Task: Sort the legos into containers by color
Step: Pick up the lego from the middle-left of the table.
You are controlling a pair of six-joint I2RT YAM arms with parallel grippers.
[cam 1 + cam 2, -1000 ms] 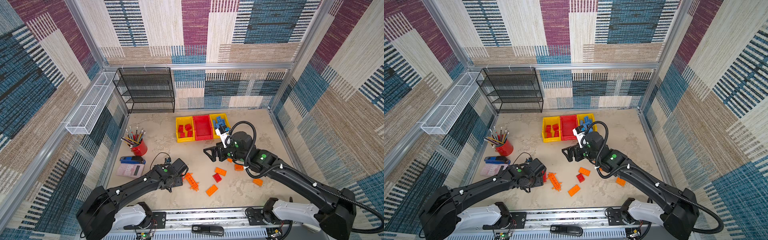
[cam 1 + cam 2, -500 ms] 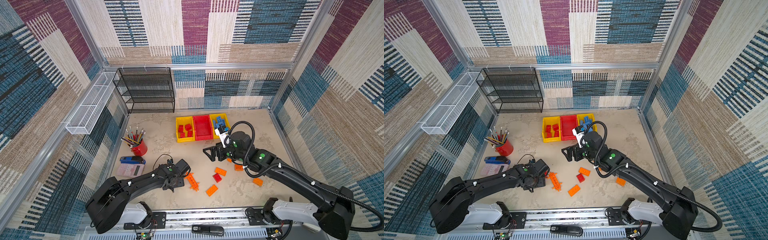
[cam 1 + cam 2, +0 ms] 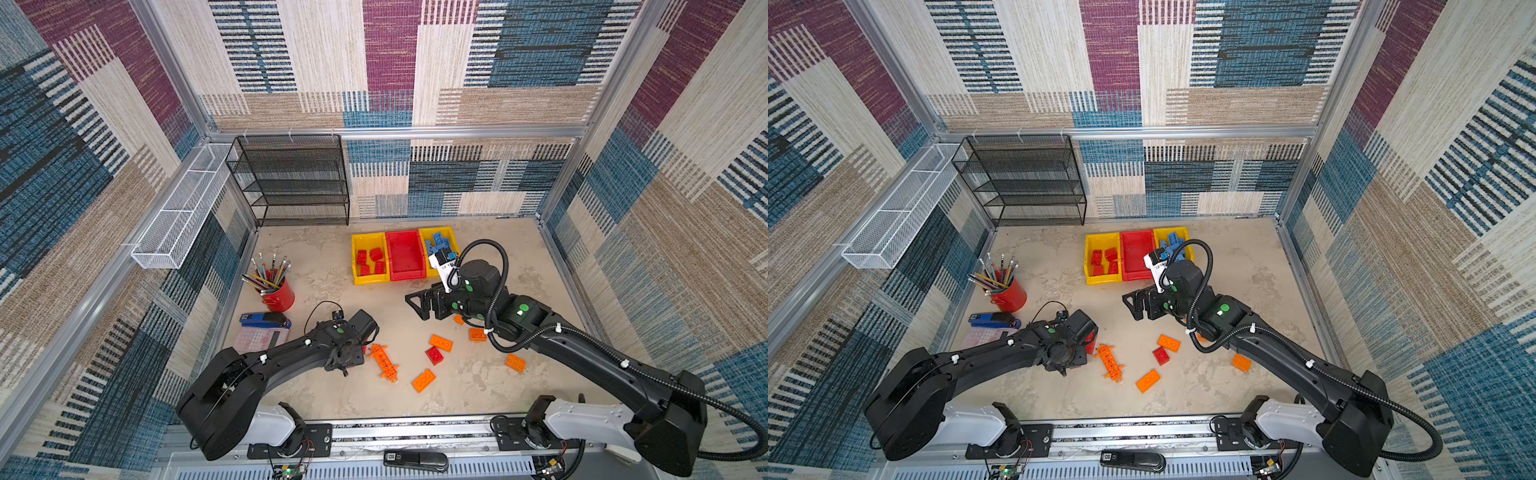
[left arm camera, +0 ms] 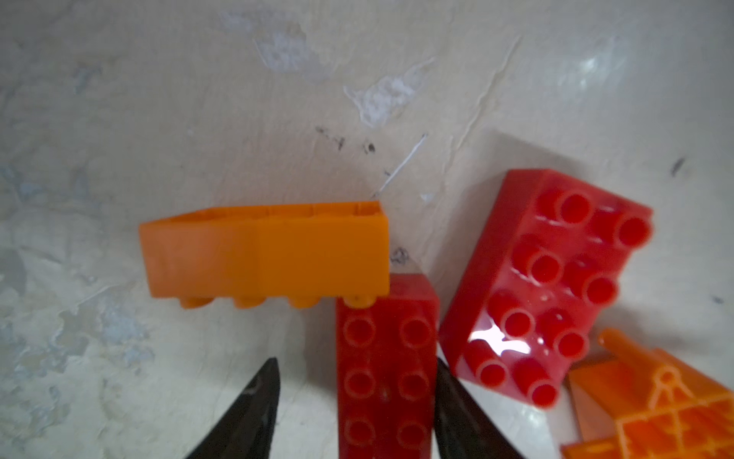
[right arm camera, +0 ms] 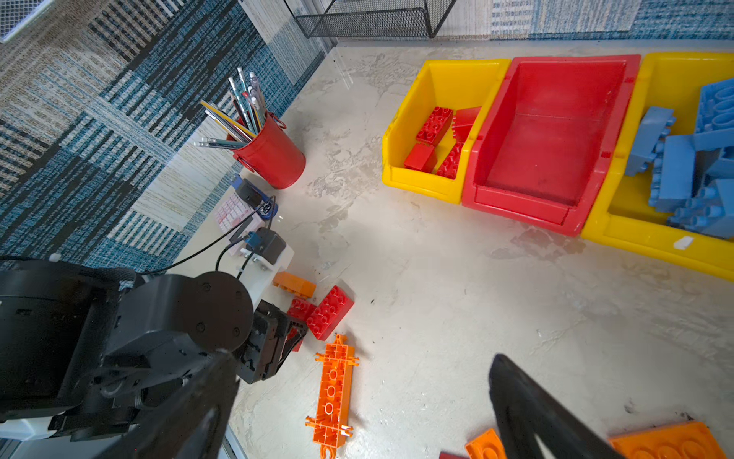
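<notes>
Item: left claw [image 4: 355,363]. Change noted: its jaws have drawn in from a wider stance and now bracket a narrow red brick [image 4: 385,357] lying studs-up on the desk [image 4: 159,119]. One finger touches the brick's side and the other stands off with a gap showing, so the claw is narrowed but not yet clamped. Meaning: pickup of a red piece is under way, lift not begun. Neighbours: an orange brick [image 4: 266,250] on its side at the narrow brick's far end, seemingly touching; a second red brick [image 4: 544,286] just beside; a long orange holed plate [image 5: 333,393] near. Item: right claw [image 3: 417,306], unchanged, spread wide, holding nothing, held off the desk between the bins and the loose pieces. Containers, joined in a row: yellow bin [image 5: 421,183] nearer the pencil cup [image 5: 274,159], holding red bricks [image 5: 435,125]; middle red bin [image 5: 516,198], nothing seen inside; far yellow bin [image 5: 643,238], heaped with blue bricks [image 5: 683,159]. Outstanding on the desk: several loose orange bricks [image 3: 441,343] and one more red brick [image 3: 434,355]. Judgement: the bracketed brick belongs with the reds; the oranges likely go to the vacant red bin.
</notes>
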